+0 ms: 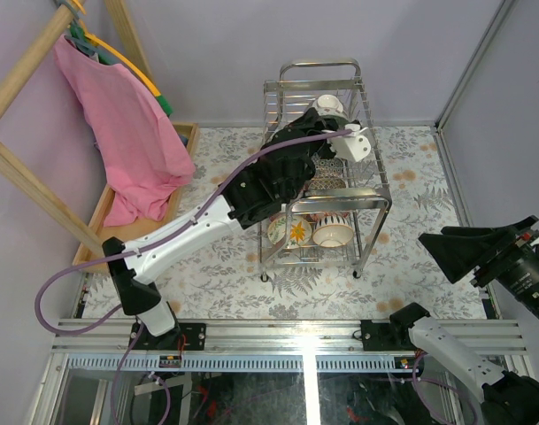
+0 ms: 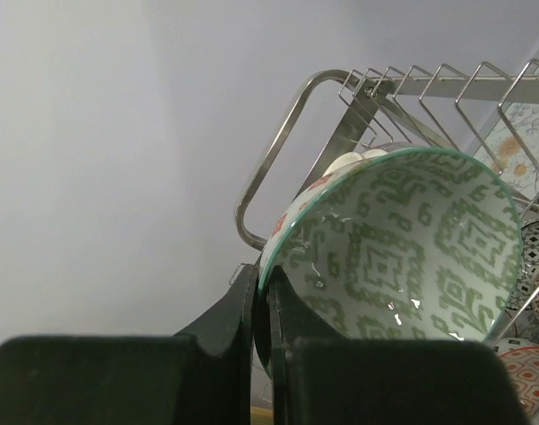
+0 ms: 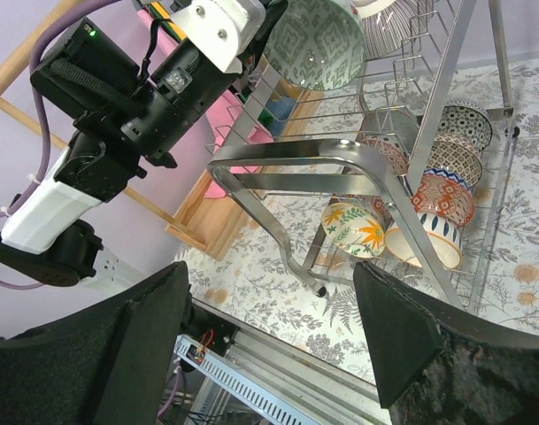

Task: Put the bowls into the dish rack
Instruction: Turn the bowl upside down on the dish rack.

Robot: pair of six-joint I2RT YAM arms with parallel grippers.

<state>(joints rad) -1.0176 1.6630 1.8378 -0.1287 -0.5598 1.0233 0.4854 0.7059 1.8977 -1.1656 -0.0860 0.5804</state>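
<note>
Left hand (image 2: 262, 301) pinches the green bowl (image 2: 402, 239) by its rim above the rack (image 2: 278, 150) — lower it edgewise between two dividers (image 2: 446, 88); right hand (image 3: 269, 301) hangs open, near right.

My top cam sits high at the near edge, looking down on the whole table (image 1: 225, 283) and dish rack (image 1: 368, 197). Left wrist cam's jammed against a green-patterned bowl (image 2: 402, 248), aimed up at the wall (image 2: 119, 177). Right wrist cam hangs back high, side-on to the rack, catching that bowl too.
</note>
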